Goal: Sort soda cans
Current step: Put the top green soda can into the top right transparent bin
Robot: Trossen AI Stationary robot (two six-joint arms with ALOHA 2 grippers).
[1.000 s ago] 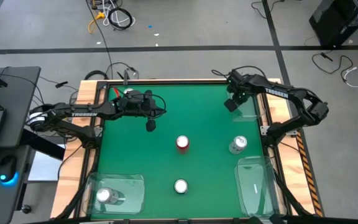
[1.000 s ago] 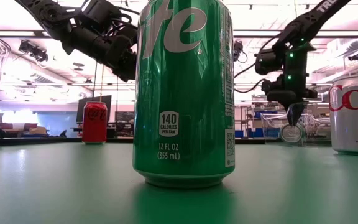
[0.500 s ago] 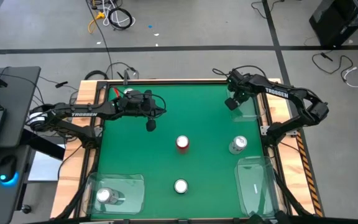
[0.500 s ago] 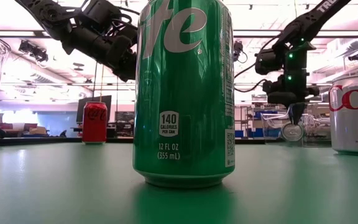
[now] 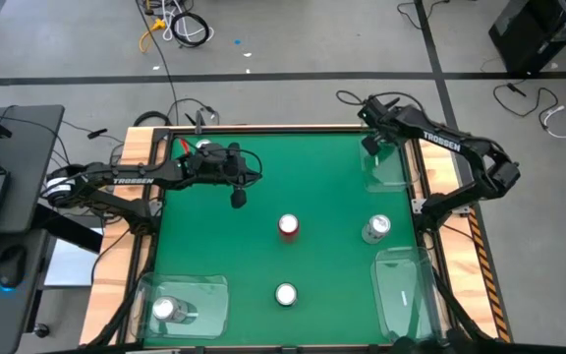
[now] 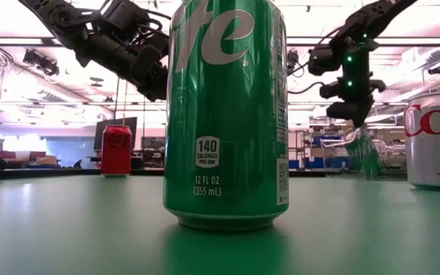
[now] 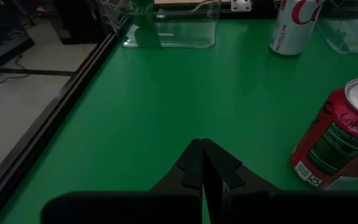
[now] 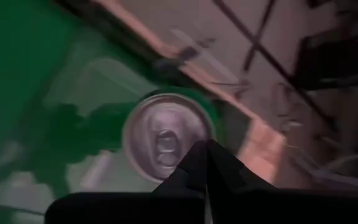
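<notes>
A red can (image 5: pixel 289 226) stands mid-table, a silver can (image 5: pixel 376 229) to its right and a green can (image 5: pixel 285 294) near the front edge. Another silver can (image 5: pixel 165 310) stands in the near-left bin. A second green can (image 8: pixel 166 140) stands upright in the far-right bin (image 5: pixel 393 172). My right gripper (image 5: pixel 368 144) is shut and hangs above that bin's far end, clear of the can, as the low view also shows the right gripper (image 6: pixel 357 114). My left gripper (image 5: pixel 238 199) is shut and hovers over the far-left table, left of the red can (image 7: pixel 337 146).
Clear plastic bins stand at the near-left (image 5: pixel 214 285) and near-right (image 5: pixel 406 295) corners, and there is a further one in the far-right corner. Wooden rails edge the green table. Open green surface lies between the standing cans and the left gripper.
My right gripper has risen out of the far-right bin and moved toward the table's far edge. The green can has stayed behind in the bin. The left arm has kept still.
</notes>
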